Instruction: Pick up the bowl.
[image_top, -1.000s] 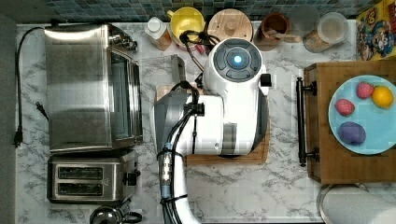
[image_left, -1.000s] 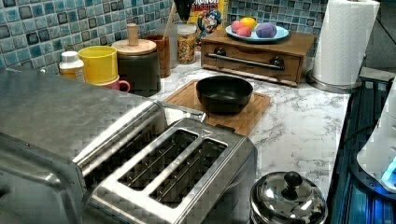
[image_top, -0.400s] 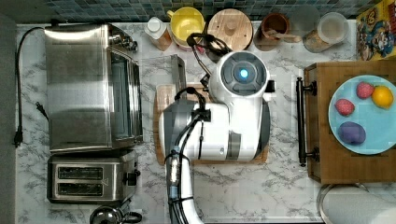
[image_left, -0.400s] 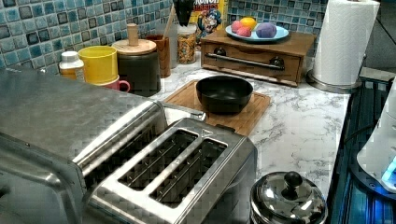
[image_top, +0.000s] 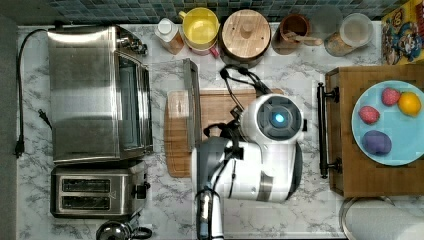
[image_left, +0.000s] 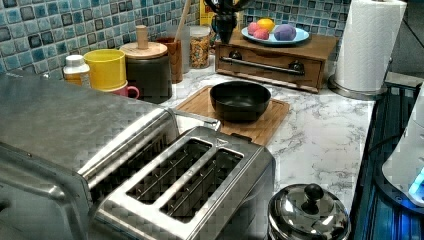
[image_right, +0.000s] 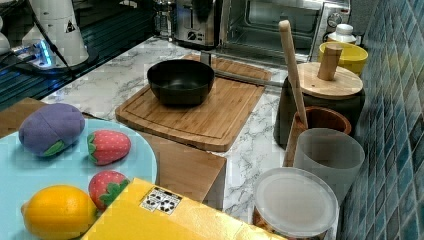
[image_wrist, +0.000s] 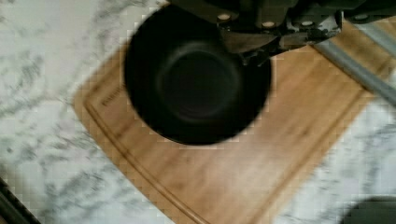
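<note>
The black bowl (image_left: 240, 100), judged rigid, light and smooth-walled, is best pinched at its rim; the tool's (image_wrist: 261, 44) opening cannot be told.

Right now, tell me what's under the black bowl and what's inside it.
The bowl sits on a wooden cutting board, which lies on the marble counter. Its inside looks empty in the left view; in the wrist view the gripper covers part of the rim.

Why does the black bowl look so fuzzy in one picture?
In the wrist view the bowl and cutting board are smeared with blur; in the left view the bowl looks crisp, with soft glare on the toaster.
</note>
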